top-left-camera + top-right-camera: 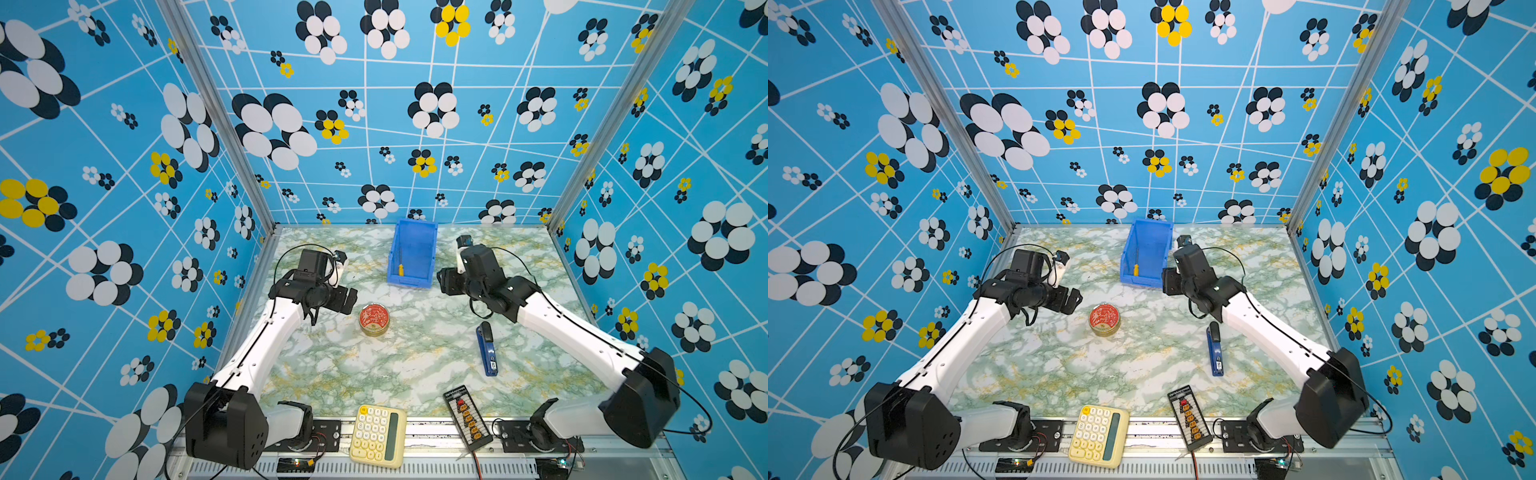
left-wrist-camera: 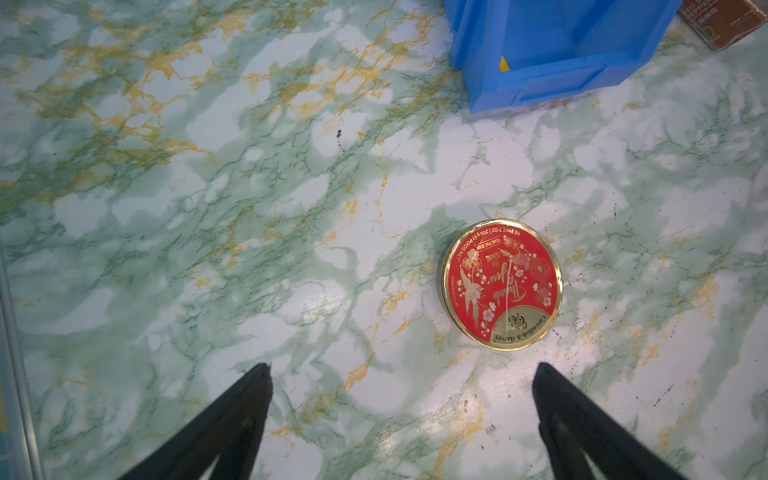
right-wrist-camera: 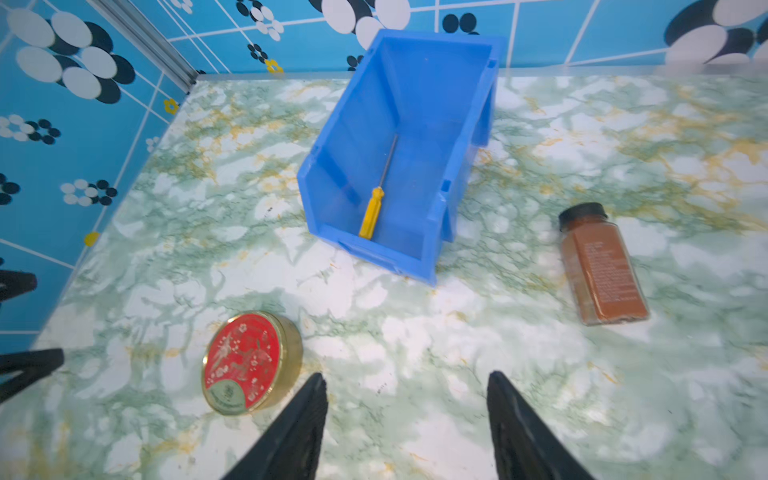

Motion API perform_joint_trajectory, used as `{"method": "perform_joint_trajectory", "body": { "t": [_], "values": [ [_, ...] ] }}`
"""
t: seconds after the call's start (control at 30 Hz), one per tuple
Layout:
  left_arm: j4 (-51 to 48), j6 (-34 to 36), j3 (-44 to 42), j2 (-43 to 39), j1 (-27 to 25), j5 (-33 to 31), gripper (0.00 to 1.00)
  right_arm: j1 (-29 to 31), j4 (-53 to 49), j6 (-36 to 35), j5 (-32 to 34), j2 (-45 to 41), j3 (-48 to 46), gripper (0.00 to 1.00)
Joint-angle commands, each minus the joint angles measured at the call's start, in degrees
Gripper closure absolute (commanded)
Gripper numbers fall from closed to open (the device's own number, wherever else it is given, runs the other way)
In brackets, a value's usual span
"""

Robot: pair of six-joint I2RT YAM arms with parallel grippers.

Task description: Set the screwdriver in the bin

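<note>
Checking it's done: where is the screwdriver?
In both top views the screwdriver lies inside the bin, far centre, handle near its low front lip, beyond the red tin.

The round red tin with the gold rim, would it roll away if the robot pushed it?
Probably not: the round red metal tin lies flat on the marble-patterned table, so it would likely slide. Its shiny gold rim looks smooth, so a grip might slip. It looks stiff.

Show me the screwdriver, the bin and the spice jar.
screwdriver [image 3: 371, 212]: right wrist view, yellow handle.
bin [image 3: 395, 259]: right wrist view, front lip.
spice jar [image 3: 602, 270]: right wrist view, labelled side.
</note>
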Motion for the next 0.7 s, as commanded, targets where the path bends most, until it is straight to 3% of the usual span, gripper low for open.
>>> {"method": "perform_joint_trajectory", "body": {
  "t": [0.0,0.27,0.67],
  "values": [
    [0.81,-2.26,1.42,1.57,0.76,-0.15,0.01,-0.33,3.46,-0.46,7.38,-5.59,-6.79,0.3],
    [8.45,-6.26,-0.65,5.23,2.09,-12.61,0.01,-0.9,8.4,-2.18,20.42,-14.34,-18.0,0.22],
    [44.99,-11.47,-17.38,5.08,8.95,-14.85,0.01,-16.74,26.1,-1.81,20.55,-18.73,-29.42,0.22]
  ]
}}
